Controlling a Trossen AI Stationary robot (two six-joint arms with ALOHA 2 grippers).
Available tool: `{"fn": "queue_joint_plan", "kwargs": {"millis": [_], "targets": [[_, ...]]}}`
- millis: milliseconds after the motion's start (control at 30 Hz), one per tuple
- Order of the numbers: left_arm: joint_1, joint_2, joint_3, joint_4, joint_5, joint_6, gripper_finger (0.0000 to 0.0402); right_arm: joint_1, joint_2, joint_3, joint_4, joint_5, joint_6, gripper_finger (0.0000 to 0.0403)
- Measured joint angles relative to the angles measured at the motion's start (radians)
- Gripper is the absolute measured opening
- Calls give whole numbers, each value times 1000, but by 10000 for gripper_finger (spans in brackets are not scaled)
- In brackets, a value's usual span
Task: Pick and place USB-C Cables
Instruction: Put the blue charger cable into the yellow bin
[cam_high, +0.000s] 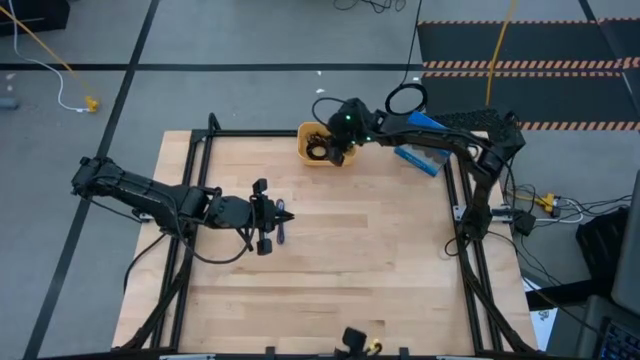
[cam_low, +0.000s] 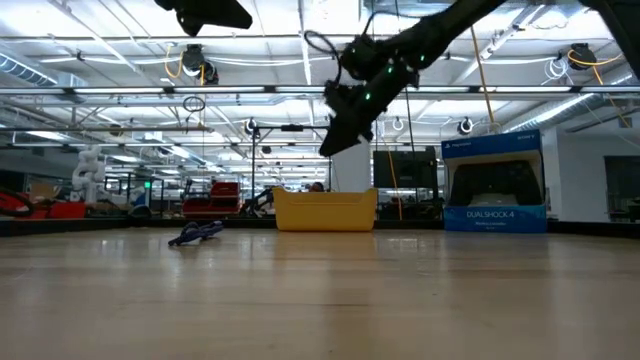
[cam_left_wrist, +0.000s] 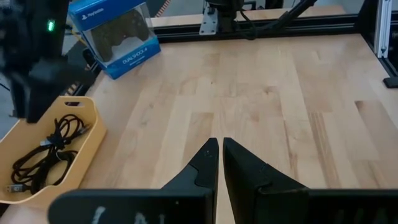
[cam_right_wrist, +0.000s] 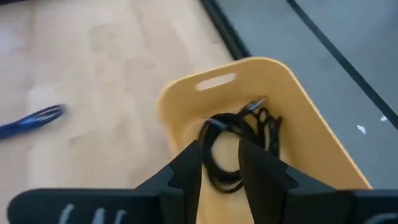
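Note:
Two black USB-C cables (cam_right_wrist: 245, 127) lie coiled loosely inside the yellow bin (cam_high: 312, 158) at the table's far edge; they also show as black cables (cam_left_wrist: 46, 152) in the left wrist view. My right gripper (cam_right_wrist: 221, 155) hovers open above the bin, right gripper (cam_low: 345, 125) well clear of its rim. The purple-blue cable (cam_low: 196, 233) lies flat on the table near the middle, also seen as the blue cable (cam_right_wrist: 31, 121) and the purple cable (cam_high: 284, 228). My left gripper (cam_left_wrist: 219, 155) is shut and raised above it, fingers pointing toward the table's right side.
A blue PlayStation controller box (cam_high: 420, 152) stands right of the bin at the far edge. Black frame rails (cam_high: 455, 215) run along the table's left, right and far sides. Bare wood (cam_high: 370, 260) spreads across the middle and the near half.

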Motion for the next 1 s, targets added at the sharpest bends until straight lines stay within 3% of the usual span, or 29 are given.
{"fn": "queue_joint_plan", "kwargs": {"millis": [333,633,867,1000], "targets": [[-2,0,0,-22,0,-40,26,97,-214,-43,-284,0,0,100],[-10,8,1,-118,-19,-124,26,225,-523,-368,-115,-27,66,100],[-18,53,-1,-387,-25,-470,26,244,-767,-605,-21,-6,57,100],[-15,105,0,-434,3,-683,27,238,-874,-661,15,140,81,100]]}}
